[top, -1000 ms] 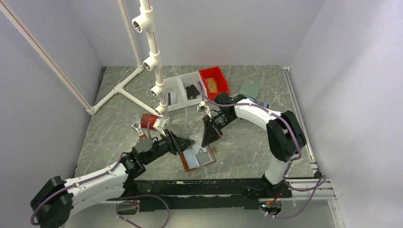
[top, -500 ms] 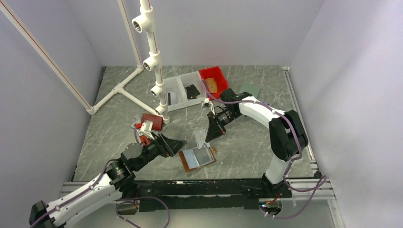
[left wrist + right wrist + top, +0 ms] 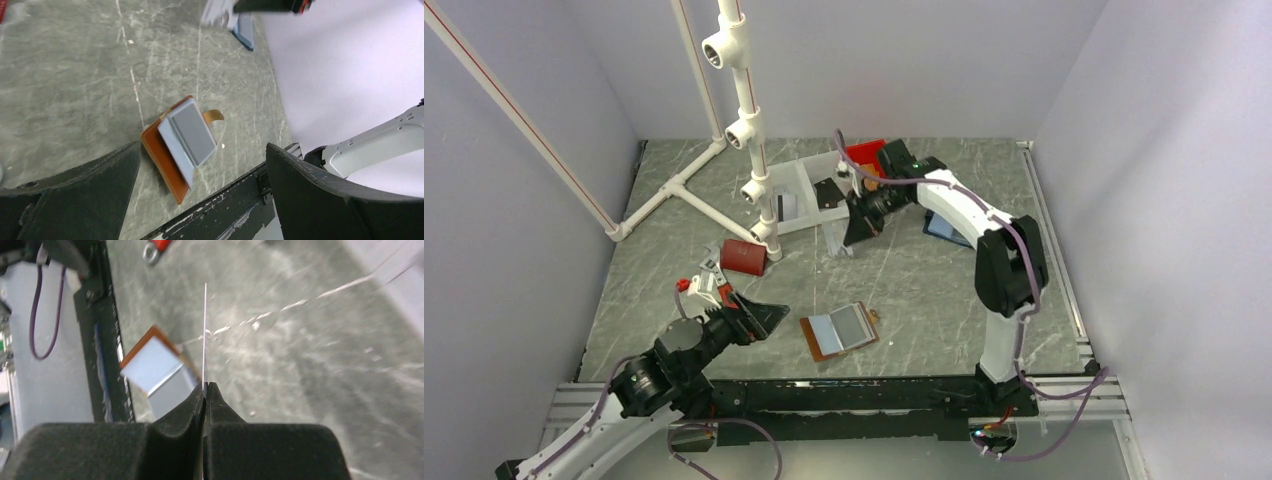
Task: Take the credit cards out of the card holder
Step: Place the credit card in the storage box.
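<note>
Right gripper [image 3: 852, 232] — clamped on 1 pale credit card [image 3: 834, 241] — has carried it rearward | left gripper [image 3: 764, 315] has sprung wide, empty | card holder [image 3: 840, 331] lies open, front-centre: 1 card out.

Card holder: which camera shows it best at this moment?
Left wrist. The card holder lies open, large and sharp, its brown leather and grey-blue panels clear. Top external shows it whole but small; right wrist shows it blurred.

White arms [image 3: 959, 208] carry black joints, purple cables [image 3: 34, 315], black end effectors [image 3: 205, 390].
</note>
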Robot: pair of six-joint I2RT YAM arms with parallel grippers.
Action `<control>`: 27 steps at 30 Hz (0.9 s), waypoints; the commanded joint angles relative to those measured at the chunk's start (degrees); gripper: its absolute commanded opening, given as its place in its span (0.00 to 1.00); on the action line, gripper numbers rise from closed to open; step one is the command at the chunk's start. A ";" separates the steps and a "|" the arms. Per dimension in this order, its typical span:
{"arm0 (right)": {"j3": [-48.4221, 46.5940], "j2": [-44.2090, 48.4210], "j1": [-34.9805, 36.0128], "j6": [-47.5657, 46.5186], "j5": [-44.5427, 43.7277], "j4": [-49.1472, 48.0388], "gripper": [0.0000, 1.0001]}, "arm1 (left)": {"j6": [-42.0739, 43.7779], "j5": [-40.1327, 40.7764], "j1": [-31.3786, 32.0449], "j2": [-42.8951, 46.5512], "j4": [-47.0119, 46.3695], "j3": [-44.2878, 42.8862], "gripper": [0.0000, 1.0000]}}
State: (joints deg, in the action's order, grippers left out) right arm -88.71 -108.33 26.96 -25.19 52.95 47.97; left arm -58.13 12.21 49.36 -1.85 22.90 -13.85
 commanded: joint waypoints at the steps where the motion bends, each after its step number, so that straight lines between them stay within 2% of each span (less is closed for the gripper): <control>1: -13.19 -7.35 -0.36 10.24 -3.00 -3.14 0.00 | -0.97 3.04 0.15 0.17 9.39 -4.63 0.99; 6: -26.86 -15.91 0.19 20.82 -4.09 -7.57 0.00 | -0.40 3.29 0.17 -1.34 12.52 -6.81 0.99; 14: -36.43 -21.70 2.77 30.84 -7.14 -18.42 0.00 | -0.65 4.38 0.19 1.64 15.07 -6.82 0.99; 18: -42.36 -25.90 3.63 31.33 -9.30 -18.26 0.00 | 0.17 4.16 0.14 0.81 15.34 -7.72 0.99; 27: -46.46 -29.87 6.58 27.84 -15.35 -18.20 0.00 | 1.24 3.90 0.18 1.19 13.68 -6.97 1.00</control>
State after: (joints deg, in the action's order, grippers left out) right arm -131.55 -136.99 32.45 3.88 41.60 31.27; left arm -57.82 15.11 49.36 -0.95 37.98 -19.33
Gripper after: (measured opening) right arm 0.009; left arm 0.994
